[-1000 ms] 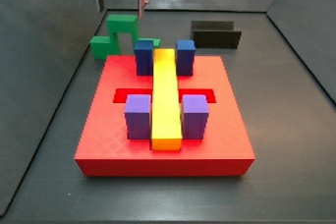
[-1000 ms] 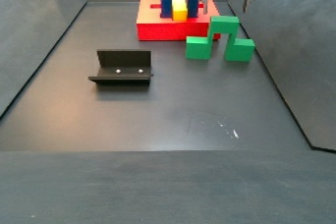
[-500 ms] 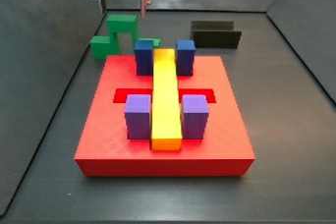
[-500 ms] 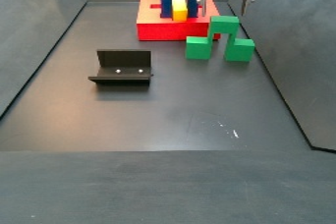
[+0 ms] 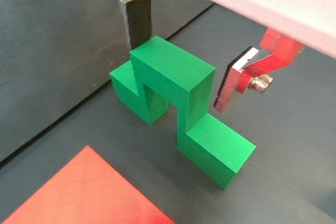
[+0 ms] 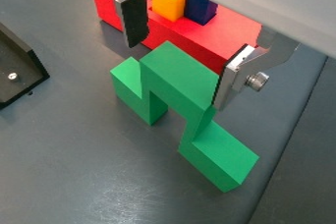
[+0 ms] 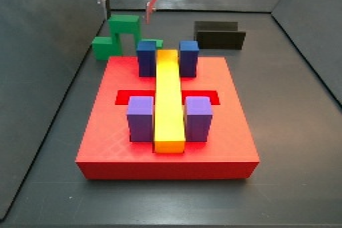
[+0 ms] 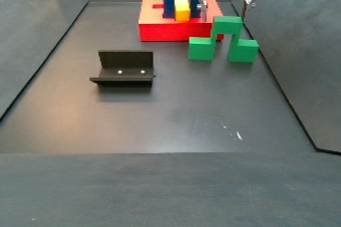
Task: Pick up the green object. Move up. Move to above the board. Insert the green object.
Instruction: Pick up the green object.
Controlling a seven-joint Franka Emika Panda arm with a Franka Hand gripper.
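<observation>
The green object (image 7: 123, 32) is a bright green arch standing on the dark floor just beyond the red board (image 7: 107, 137). It also shows in the other side view (image 8: 224, 37) and in both wrist views (image 5: 171, 81) (image 6: 164, 90). My gripper (image 7: 128, 7) (image 8: 224, 2) hangs right above it, open and empty. In both wrist views the gripper (image 5: 187, 51) (image 6: 184, 51) straddles the arch's taller middle block, one finger (image 5: 138, 22) on each side with a gap to it. The board (image 6: 197, 36) bears a long yellow bar (image 7: 168, 97) and purple-blue blocks (image 7: 139, 120).
The fixture (image 7: 218, 35) (image 8: 123, 69), a dark L-shaped bracket, stands on the floor away from the board. Dark walls enclose the floor on all sides. The board's near corner shows in a wrist view (image 5: 79, 189).
My gripper has come down a little toward the green object, still open. The green object and the board have not moved.
</observation>
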